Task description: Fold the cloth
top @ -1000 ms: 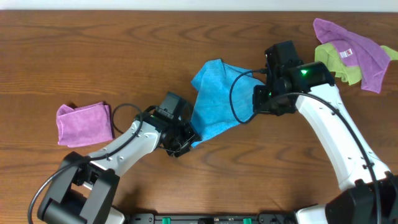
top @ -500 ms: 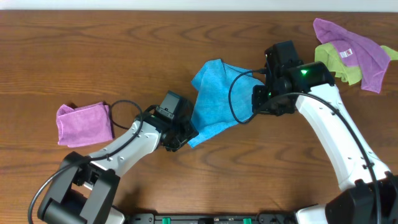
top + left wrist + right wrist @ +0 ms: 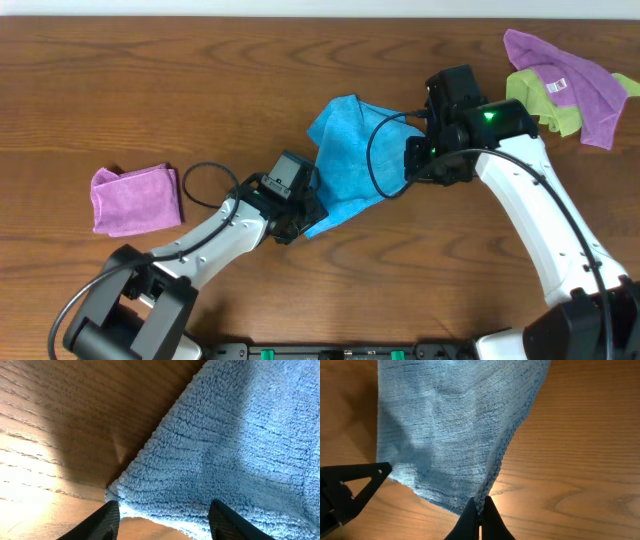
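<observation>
Presently the left pincer (image 3: pixel 164 519) is released, its tips astride the 7 o'clock corner of the cloth (image 3: pixel 345 150), which lies bunched mid on the table (image 3: pixel 150 80); closing short would likely catch only fringe, and the corner could slip. The right pincer (image 3: pixel 480 516) is clenched on the cloth's 3 o'clock edge, so a hard pull might drag the corner away. No writing is legible: the white tag on the purple cloth (image 3: pixel 575 80) at 2 o'clock is unreadable.

overhead: fixed above the table (image 3: pixel 150 80), facing straight down; far off; the cloth (image 3: pixel 345 160) sits mid-frame.
left wrist: low at the lower-left corner of the cloth (image 3: pixel 235 445), facing across it over the left fingers (image 3: pixel 107 520); very near.
right wrist: above the cloth (image 3: pixel 455 425), facing down past the right fingers (image 3: pixel 469 529); near.
shared: the cloth's lower-left corner appears in all three views.
</observation>
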Robot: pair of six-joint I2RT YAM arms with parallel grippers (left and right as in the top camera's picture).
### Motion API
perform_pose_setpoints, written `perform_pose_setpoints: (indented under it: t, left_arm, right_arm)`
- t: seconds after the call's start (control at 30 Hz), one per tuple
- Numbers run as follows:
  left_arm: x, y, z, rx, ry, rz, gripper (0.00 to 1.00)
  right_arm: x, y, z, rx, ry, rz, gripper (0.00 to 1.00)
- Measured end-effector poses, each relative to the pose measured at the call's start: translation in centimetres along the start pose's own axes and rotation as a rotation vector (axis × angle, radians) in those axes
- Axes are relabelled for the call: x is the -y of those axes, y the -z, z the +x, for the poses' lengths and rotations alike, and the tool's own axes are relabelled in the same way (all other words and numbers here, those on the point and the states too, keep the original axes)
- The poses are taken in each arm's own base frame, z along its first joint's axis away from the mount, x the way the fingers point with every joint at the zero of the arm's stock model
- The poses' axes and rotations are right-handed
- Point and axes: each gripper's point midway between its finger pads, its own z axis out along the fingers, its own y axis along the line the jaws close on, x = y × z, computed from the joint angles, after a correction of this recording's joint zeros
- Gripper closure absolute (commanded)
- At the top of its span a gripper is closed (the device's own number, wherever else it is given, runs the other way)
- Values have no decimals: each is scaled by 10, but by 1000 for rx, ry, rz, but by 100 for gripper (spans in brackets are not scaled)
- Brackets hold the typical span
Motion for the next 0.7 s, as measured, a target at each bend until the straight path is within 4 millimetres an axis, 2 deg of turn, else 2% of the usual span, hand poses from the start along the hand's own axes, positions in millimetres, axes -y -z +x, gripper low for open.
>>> perform_pose_setpoints:
  t: [0.13, 0.2, 0.43, 0.7]
  left_arm:
    - [-7, -11, 1, -15, 17, -29, 42]
    - [-3, -14, -1, -16, 26, -12, 46]
    - [-1, -22, 5, -58, 70, 3, 92]
    - [-1, -23, 8, -87, 85, 7, 94]
  right_arm:
    - [-2, 0, 0, -2, 0, -9, 99]
    - [-2, 0, 0, -2, 0, -11, 99]
    - [-2, 0, 0, -3, 0, -13, 99]
    - [-4, 0, 1, -6, 0, -20, 99]
